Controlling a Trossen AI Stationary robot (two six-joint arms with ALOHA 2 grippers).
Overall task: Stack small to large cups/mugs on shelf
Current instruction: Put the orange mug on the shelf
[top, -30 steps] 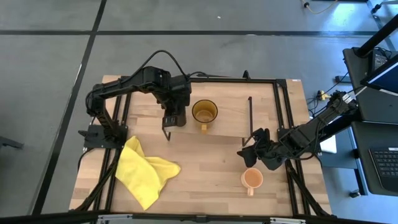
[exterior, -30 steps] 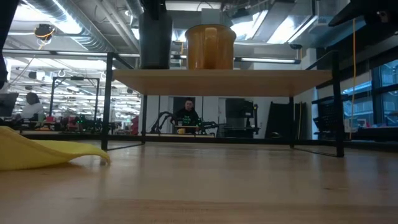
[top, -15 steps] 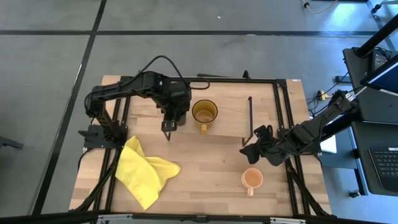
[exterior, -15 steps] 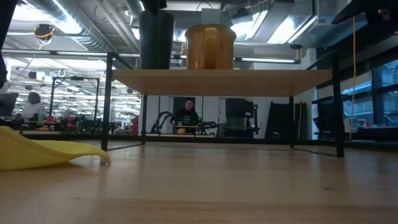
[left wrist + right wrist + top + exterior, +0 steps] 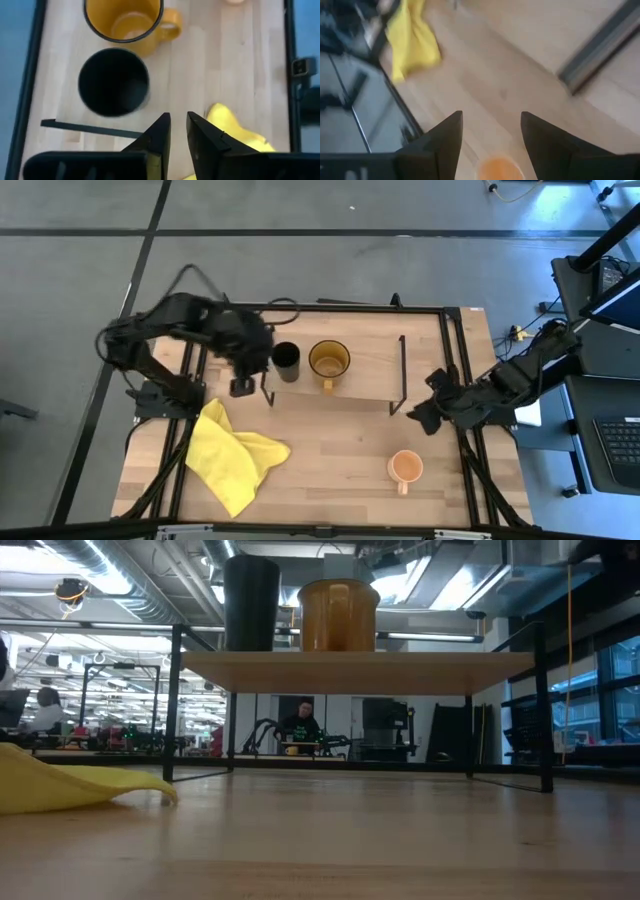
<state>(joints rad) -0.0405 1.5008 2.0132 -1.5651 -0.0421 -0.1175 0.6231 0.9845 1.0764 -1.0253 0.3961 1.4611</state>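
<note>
I saw the black cup upright on the shelf, mouth up, the amber mug at its 3 o'clock. The low view showed both stood vertical. My left hand was nearly closed, empty; right hand spread, empty.

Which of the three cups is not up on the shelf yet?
The peach-orange mug. It sits on the tabletop near the right gripper, while the black cup and amber glass mug stand on the shelf.
</note>
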